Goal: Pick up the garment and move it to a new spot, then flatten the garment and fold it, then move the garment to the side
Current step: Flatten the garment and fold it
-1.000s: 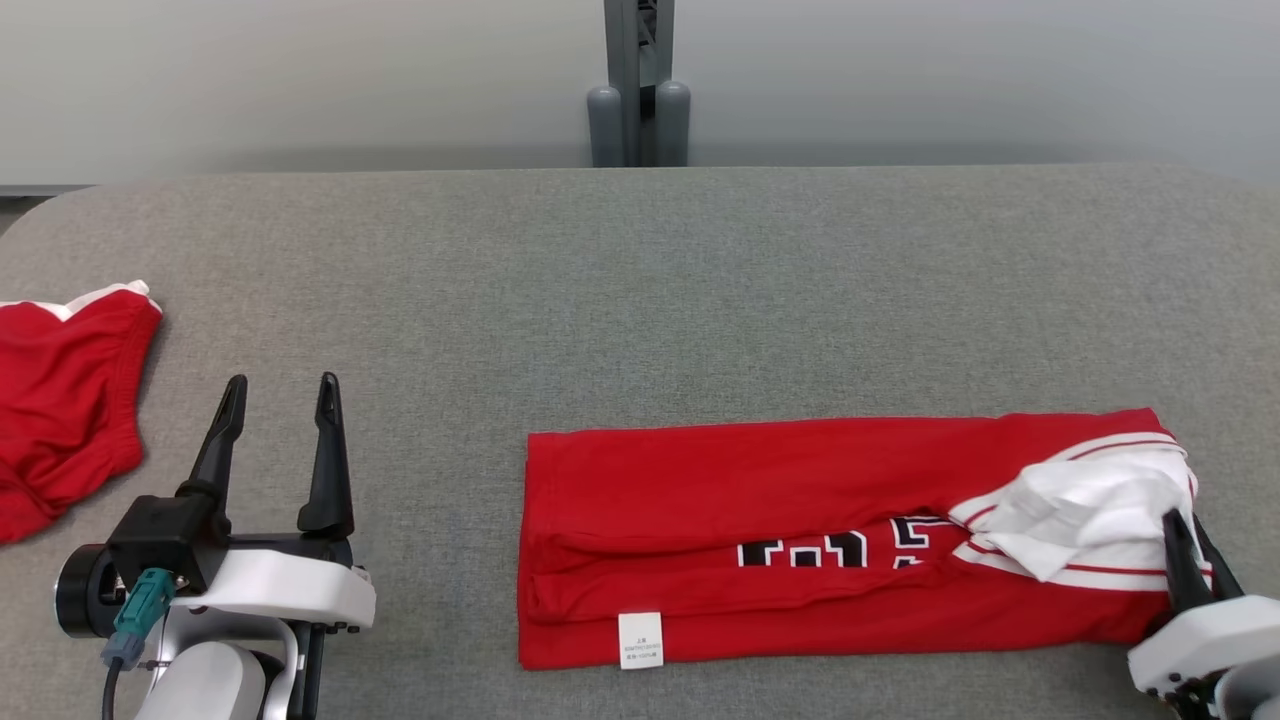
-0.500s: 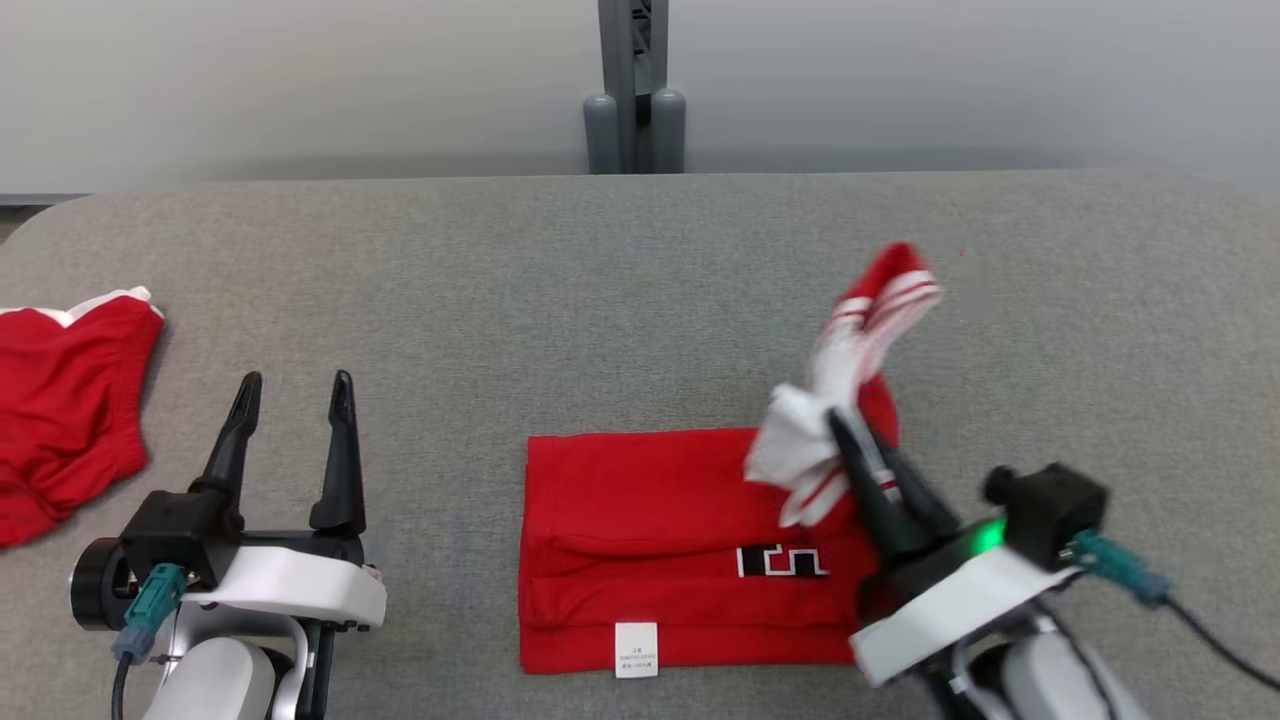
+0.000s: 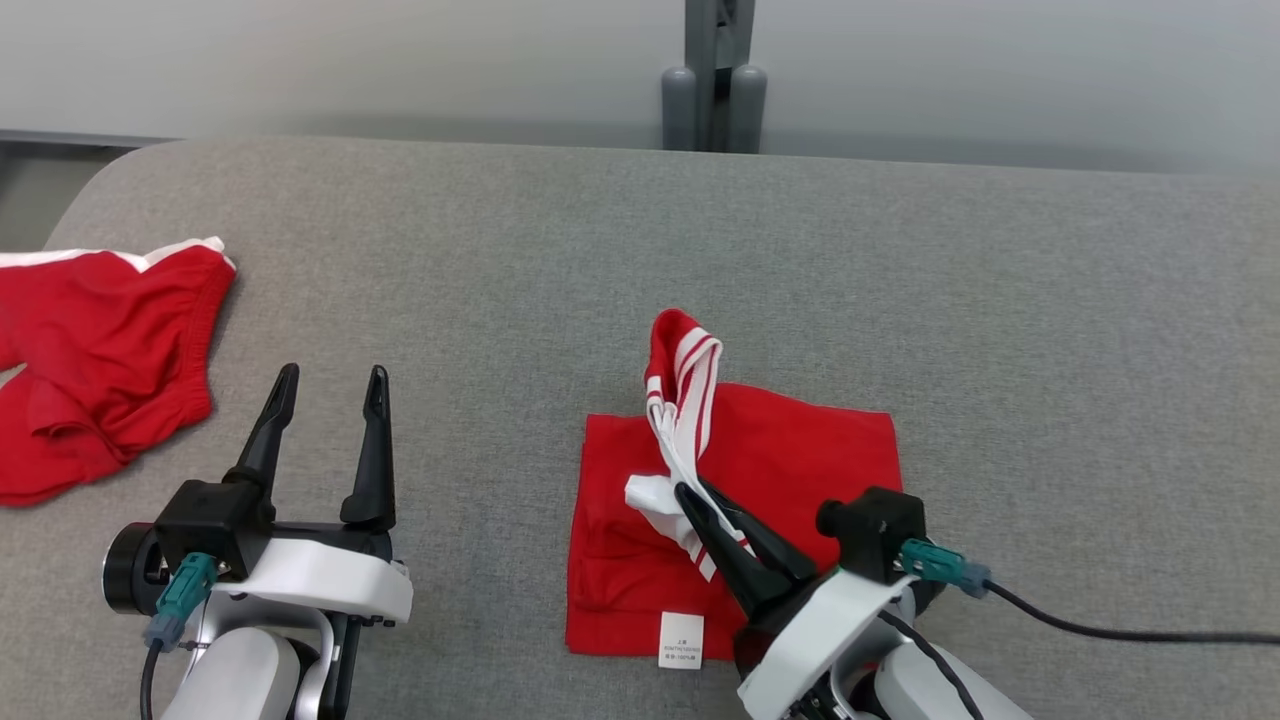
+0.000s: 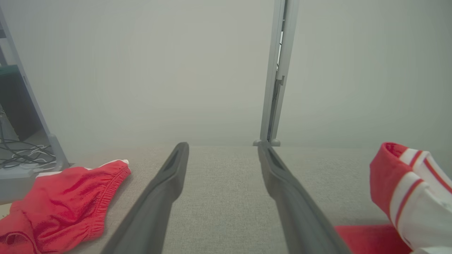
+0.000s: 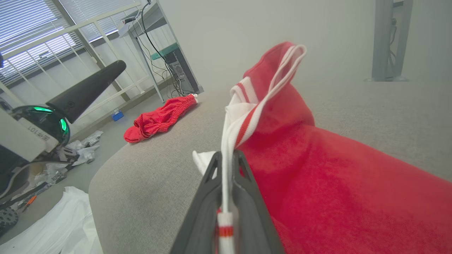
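Grey fabric table (image 3: 500, 250), pale wall (image 3: 300, 60), right gripper (image 3: 700, 492) pinching red garment (image 3: 800, 460), left gripper (image 3: 332, 375) spread, red shorts (image 3: 100, 340) aside

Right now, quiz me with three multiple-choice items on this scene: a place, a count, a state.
1. Where are the shorts? A) table's left end B) centre C) right end
2. How many red garments lie on the table? A) one B) two C) three
3. The right end effector is: A) open B) shut on the jersey C) shut on nothing
Answers: 1 A, they lie by the left edge; 2 B, shorts and jersey; 3 B, the right wrist view shows its striped cloth clamped.
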`<state>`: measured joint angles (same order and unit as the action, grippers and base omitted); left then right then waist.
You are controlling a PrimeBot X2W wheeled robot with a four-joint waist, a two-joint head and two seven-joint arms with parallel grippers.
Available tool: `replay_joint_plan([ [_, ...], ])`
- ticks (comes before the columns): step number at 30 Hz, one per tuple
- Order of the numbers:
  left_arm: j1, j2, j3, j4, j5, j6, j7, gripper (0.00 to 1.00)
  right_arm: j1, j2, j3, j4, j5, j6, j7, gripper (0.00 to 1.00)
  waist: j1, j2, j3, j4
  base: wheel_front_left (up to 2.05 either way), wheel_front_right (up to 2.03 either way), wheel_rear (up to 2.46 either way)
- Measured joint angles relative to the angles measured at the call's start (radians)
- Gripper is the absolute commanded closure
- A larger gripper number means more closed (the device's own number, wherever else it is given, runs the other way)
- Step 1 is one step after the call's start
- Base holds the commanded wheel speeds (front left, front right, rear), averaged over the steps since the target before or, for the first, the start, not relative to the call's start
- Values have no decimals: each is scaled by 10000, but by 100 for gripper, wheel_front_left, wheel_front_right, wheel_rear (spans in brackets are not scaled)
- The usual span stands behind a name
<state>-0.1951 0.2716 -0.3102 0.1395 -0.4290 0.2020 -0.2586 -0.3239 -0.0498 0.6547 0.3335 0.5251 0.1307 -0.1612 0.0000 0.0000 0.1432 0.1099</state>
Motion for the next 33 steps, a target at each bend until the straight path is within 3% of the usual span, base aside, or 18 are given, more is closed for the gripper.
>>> replay_joint_plan([
  [1,-10,-12,-17,10,8,-2,2,0,-124,8,123,211,176,0,-88,100,-1,0,36,50,0,0,0],
  [2,-28,-4,-27,23,13,-2,2,0,-276,8,311,458,332,0,-142,93,0,0,73,93,0,0,0],
  [4,-84,-2,-61,46,38,-2,2,0,-475,4,677,761,650,0,-311,53,0,0,127,154,0,0,0],
  [5,-122,-4,-77,48,46,-2,4,0,-586,8,890,894,819,0,-366,5,0,0,147,173,0,0,0],
  [6,-150,0,-104,52,79,0,27,0,-673,8,1091,991,872,0,-435,0,0,0,165,179,0,0,0],
  [11,-153,40,-123,59,132,65,31,0,-897,29,2295,520,2079,0,-784,0,0,0,250,79,0,0,0],
  [14,-167,54,-111,33,130,105,31,0,-1077,42,1983,-69,2301,0,-953,0,0,0,269,-23,0,0,0],
  [23,-154,98,13,-245,127,247,27,0,-348,-65,-2196,-1772,104,0,-1034,0,0,0,127,-412,0,0,0],
  [24,-154,98,13,-245,127,247,27,0,-348,-65,-2196,-1772,104,0,-1034,0,0,0,127,-412,0,0,0],
  [27,-58,132,59,-374,150,336,19,0,336,-301,-3804,-1992,-1009,0,-1034,0,0,0,-27,-556,0,0,0],
  [33,219,188,56,-602,215,401,15,0,1261,-765,-5591,-1952,-2284,0,-819,0,0,0,-284,-657,0,0,0],
])
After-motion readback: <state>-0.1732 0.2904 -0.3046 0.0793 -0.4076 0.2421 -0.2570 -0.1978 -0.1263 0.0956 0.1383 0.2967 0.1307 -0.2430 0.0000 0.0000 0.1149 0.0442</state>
